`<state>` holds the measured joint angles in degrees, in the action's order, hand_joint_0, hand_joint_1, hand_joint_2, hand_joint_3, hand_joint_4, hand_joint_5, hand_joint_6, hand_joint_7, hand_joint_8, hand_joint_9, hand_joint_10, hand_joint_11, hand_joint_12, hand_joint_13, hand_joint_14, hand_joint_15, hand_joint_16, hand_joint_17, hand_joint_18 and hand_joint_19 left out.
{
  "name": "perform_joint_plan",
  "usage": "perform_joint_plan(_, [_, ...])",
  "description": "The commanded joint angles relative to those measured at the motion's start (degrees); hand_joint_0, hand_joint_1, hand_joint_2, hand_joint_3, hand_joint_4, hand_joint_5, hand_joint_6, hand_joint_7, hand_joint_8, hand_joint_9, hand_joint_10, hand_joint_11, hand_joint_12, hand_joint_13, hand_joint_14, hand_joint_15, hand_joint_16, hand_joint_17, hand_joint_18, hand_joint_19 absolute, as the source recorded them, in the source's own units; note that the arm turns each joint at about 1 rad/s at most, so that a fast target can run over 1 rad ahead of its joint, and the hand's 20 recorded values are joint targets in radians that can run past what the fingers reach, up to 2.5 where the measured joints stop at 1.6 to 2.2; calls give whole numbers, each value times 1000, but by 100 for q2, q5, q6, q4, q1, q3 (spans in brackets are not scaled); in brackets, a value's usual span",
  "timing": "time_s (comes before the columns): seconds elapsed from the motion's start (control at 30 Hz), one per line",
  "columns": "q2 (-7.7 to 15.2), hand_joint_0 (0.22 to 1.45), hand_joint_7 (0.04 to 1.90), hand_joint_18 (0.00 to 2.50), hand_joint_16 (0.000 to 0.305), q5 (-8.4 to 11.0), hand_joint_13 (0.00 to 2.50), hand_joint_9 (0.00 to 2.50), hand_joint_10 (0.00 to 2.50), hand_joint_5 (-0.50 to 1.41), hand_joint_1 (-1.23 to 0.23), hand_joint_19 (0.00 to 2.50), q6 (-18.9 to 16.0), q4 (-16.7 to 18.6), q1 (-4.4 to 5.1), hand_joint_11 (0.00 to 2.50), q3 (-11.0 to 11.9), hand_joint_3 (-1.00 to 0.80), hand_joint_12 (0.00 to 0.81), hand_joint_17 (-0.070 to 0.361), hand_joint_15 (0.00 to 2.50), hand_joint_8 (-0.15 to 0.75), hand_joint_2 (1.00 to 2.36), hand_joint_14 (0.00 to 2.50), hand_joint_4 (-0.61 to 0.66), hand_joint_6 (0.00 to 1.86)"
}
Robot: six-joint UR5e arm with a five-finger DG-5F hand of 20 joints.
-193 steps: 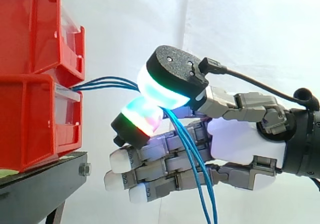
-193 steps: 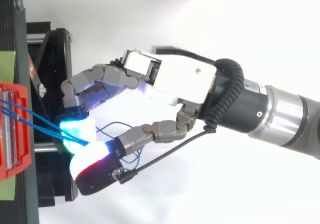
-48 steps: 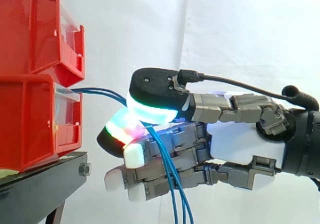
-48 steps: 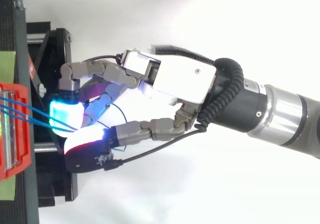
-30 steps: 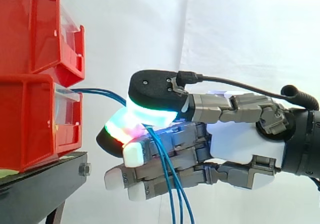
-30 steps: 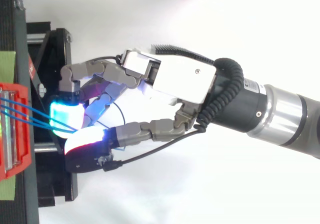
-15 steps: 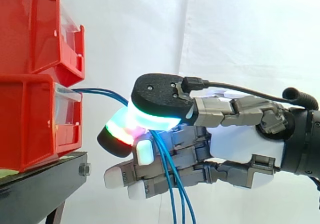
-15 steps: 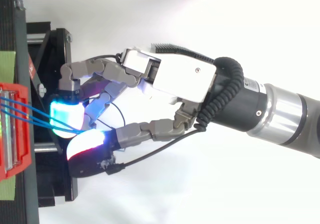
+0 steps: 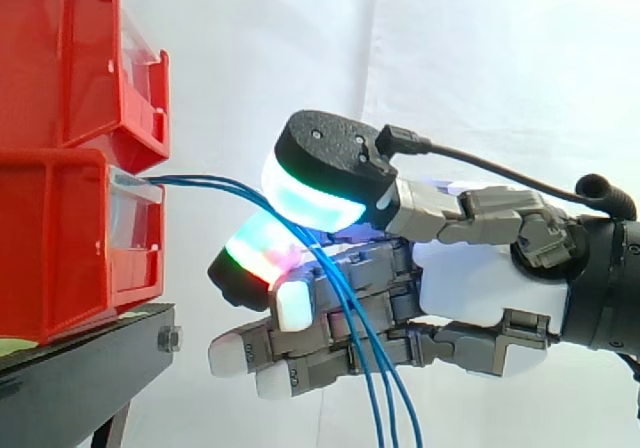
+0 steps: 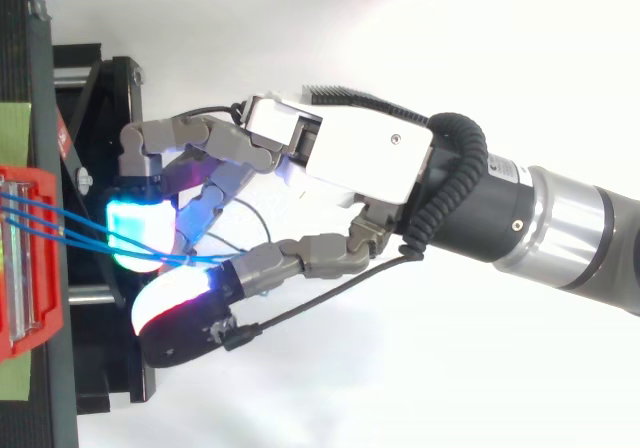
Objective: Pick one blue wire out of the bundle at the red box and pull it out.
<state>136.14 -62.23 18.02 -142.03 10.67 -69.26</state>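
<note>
Three blue wires (image 9: 215, 183) leave the clear front of the lower red box (image 9: 60, 248) and run right, then drop past the hand (image 9: 490, 278). They pass through a narrow gap between the thumb pad (image 9: 320, 173), glowing cyan, and a finger pad (image 9: 255, 258) glowing red and green below it. The two pads stand slightly apart and do not pinch the wires. From above, the wires (image 10: 60, 223) cross from the box (image 10: 25, 258) over the cyan pad (image 10: 140, 233) towards the thumb. The other fingers reach nearly straight towards the box below the wires.
A second red bin (image 9: 70, 58) is stacked on the lower one. Both sit on a black stand (image 9: 90, 368) at the left. A white curtain hangs behind. The arm (image 10: 560, 228) comes in from the right.
The thumb pad has lifted up and away from the finger pad since half a second ago. The wires, pinched before, now show running free between the pads. The hand stays near the box.
</note>
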Motion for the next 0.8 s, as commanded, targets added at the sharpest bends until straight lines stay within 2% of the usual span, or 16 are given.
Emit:
perform_joint_plan(0.0, [0, 568, 1567, 461, 45, 0, 674, 1210, 19, 3, -620, 571, 0, 0, 5, 485, 0, -493, 281, 102, 396, 132, 1001, 19, 143, 501])
perform_joint_plan(0.2, [0, 573, 1456, 453, 45, 0, 678, 1206, 18, -4, -595, 591, 8, 0, 5, 442, 0, -273, 282, 102, 391, 133, 1016, 17, 167, 503])
perform_joint_plan(0.37, [0, 588, 1550, 496, 52, 0, 700, 1219, 21, -7, -651, 568, 8, 0, 5, 576, 0, -157, 323, 116, 403, 185, 1016, 18, 168, 500])
perform_joint_plan(0.57, [0, 582, 1435, 469, 50, 0, 663, 1171, 23, -40, -714, 564, 8, 0, -4, 657, 0, -156, 314, 112, 417, 193, 1019, 18, 179, 553])
perform_joint_plan(0.6, [0, 566, 1354, 452, 47, 0, 652, 1142, 26, -65, -759, 574, 8, 0, 5, 697, 0, -185, 309, 107, 425, 186, 1019, 18, 179, 601])
perform_joint_plan(0.77, [0, 577, 1231, 462, 48, 0, 648, 1122, 28, -88, -880, 549, 8, 0, 5, 724, 0, -342, 308, 107, 423, 194, 1013, 18, 175, 698])
